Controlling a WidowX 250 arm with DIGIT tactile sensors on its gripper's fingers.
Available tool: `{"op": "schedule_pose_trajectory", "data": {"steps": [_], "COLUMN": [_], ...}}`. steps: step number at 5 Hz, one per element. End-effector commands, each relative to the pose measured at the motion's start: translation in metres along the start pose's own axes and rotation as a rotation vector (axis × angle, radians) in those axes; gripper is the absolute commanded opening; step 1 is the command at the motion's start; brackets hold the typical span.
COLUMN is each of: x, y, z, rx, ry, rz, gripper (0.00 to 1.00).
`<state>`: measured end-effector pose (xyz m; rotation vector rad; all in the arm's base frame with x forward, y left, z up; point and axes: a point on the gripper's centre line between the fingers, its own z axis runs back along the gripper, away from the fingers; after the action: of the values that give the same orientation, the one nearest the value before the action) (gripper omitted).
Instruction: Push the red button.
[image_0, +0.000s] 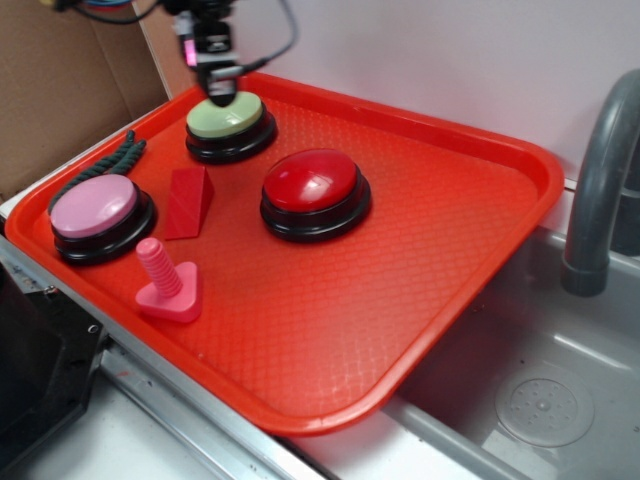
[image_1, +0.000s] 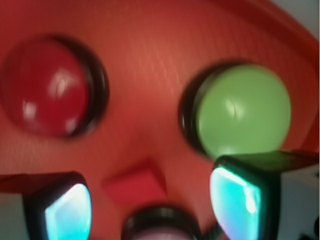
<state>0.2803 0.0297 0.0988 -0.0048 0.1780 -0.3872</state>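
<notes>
Red button (image_0: 315, 186) is seen mid-tray, untouched; the gripper (image_0: 221, 92), jaws spread apart, is held over the green button (image_0: 226, 117) behind it.

Pale wall (image_0: 450, 60) behind, plain, evenly lit. Brown cardboard (image_0: 60, 80) stands at far left. Grey sink (image_0: 540, 390) at lower right, round drain (image_0: 545, 405) in its floor. Dark grey faucet (image_0: 600, 180) rises at right edge. Metal counter edge (image_0: 190, 410) runs along the front; dark object at lower left, unclear.
</notes>
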Motion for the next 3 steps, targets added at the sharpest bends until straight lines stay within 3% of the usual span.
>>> {"op": "schedule_pose_trajectory", "data": {"steps": [1,2,3], "x": [0.029,0.026,0.026], "y": [-0.041,-0.059,-0.059], "z": [0.022,0.031,0.031], "rx": [0.088,0.118,0.118], "ry": [-0.059,-0.104,-0.104], "rz": [0.306,0.554,0.554], "gripper": [1.0,1.0,1.0]}}
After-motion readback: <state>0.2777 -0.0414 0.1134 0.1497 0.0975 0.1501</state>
